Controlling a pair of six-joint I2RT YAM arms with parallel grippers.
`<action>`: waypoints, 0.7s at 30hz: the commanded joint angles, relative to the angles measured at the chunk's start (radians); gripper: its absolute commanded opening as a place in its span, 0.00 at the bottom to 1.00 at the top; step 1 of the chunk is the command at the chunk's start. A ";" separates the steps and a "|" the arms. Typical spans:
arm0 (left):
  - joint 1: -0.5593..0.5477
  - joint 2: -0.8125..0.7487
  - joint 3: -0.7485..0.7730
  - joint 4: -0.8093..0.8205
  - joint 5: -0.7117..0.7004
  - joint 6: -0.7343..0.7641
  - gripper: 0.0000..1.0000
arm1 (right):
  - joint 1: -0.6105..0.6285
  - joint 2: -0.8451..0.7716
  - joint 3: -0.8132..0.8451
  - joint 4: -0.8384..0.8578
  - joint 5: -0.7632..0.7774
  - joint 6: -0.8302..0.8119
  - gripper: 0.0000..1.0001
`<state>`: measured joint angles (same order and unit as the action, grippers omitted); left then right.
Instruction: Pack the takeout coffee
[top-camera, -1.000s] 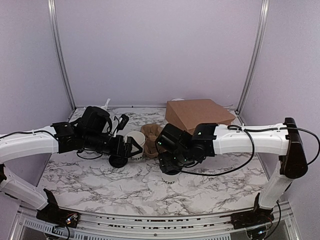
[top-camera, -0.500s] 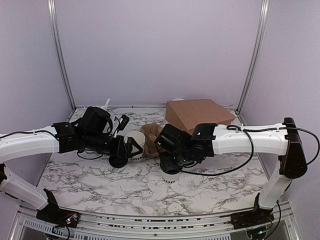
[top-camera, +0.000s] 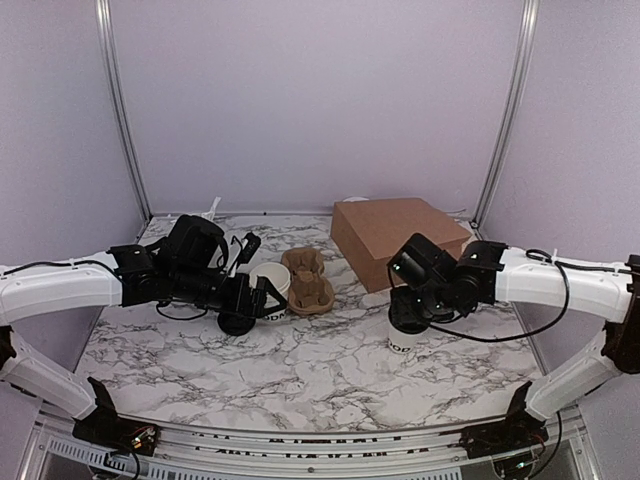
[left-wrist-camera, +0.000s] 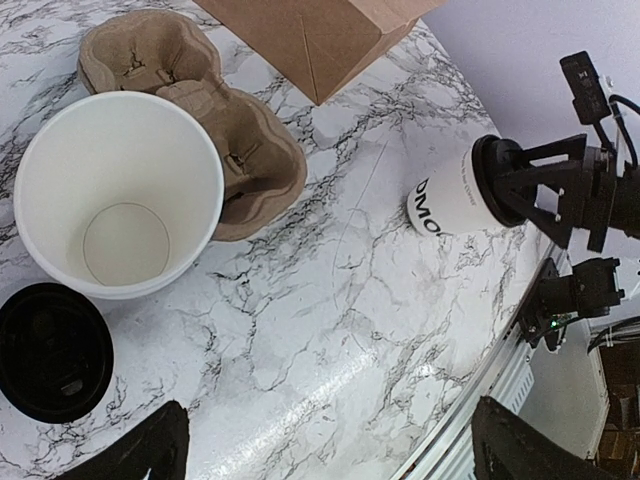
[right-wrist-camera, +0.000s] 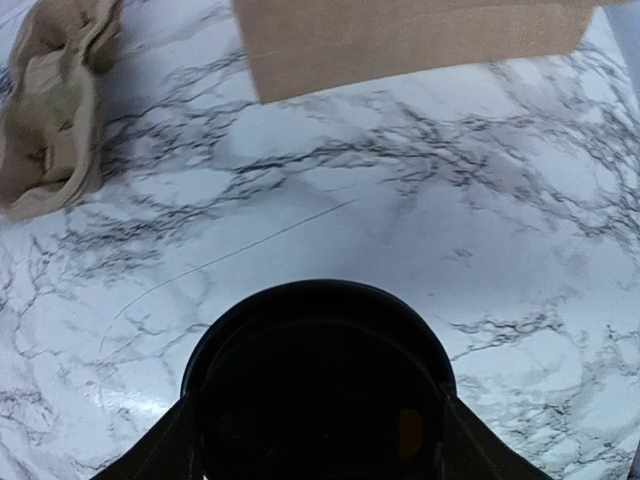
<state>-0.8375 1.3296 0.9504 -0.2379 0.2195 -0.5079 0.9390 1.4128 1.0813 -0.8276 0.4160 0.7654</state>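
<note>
Near the right side of the table (top-camera: 300, 385), just in front of the brown box (top-camera: 395, 235) and well apart from the pulp carrier (top-camera: 308, 280): the takeout coffee (top-camera: 404, 336), upright. Right end effector (right-wrist-camera: 320, 430) clamped across its black lid (left-wrist-camera: 484, 180). Left end effector (left-wrist-camera: 330, 425) spread wide, holding nothing. Probably light, thin-walled paper, easily crushed. Lid rim likely the stiffer hold, though liable to pop off.
</note>
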 joint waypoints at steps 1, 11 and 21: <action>0.008 -0.003 0.011 -0.004 0.000 0.007 0.99 | -0.189 -0.144 -0.095 -0.018 0.030 -0.039 0.60; 0.008 -0.024 0.005 0.003 0.000 0.003 0.99 | -0.663 -0.320 -0.248 0.097 -0.057 -0.251 0.60; 0.008 -0.038 -0.006 0.005 -0.003 0.005 0.99 | -0.730 -0.317 -0.267 0.118 -0.076 -0.287 0.67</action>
<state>-0.8371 1.3182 0.9504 -0.2375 0.2188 -0.5091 0.2180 1.1065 0.8082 -0.7376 0.3546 0.5007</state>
